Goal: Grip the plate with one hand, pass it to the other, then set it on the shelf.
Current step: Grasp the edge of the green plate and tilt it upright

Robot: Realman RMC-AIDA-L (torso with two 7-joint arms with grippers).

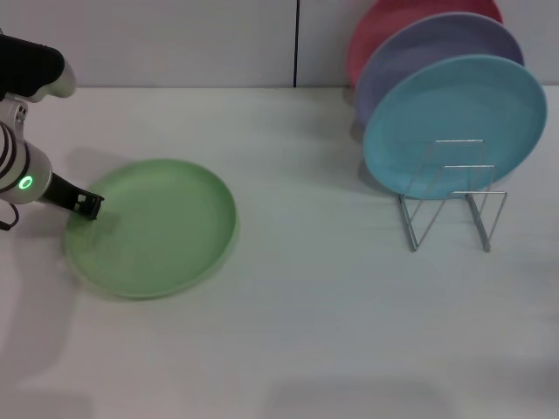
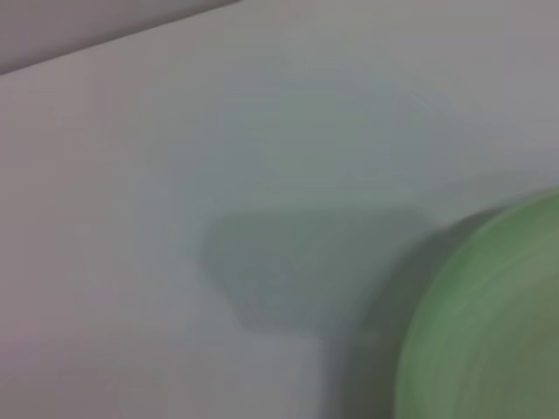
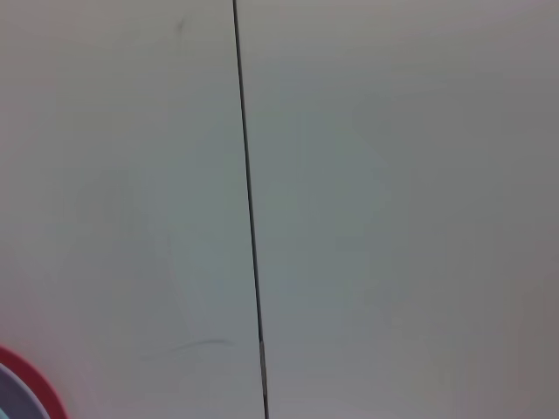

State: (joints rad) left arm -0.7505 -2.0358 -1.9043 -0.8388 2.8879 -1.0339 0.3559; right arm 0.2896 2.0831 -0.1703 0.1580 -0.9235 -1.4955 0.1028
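The left pincer (image 1: 88, 204), on the arm with the green glowing ring, sits at the left rim of the light green plate (image 1: 153, 227); whether its jaws are open or closed on the rim cannot be told. The plate lies flat on the white table (image 1: 306, 314), on its left side. Well apart to the right stands the wire shelf (image 1: 454, 196), with a light blue plate (image 1: 454, 113), a lavender plate (image 1: 419, 57) and a red plate (image 1: 384, 26) upright in it. A pale wall (image 1: 175, 39) with a dark vertical seam (image 1: 296, 44) runs behind the table. The right pincer is out of sight.
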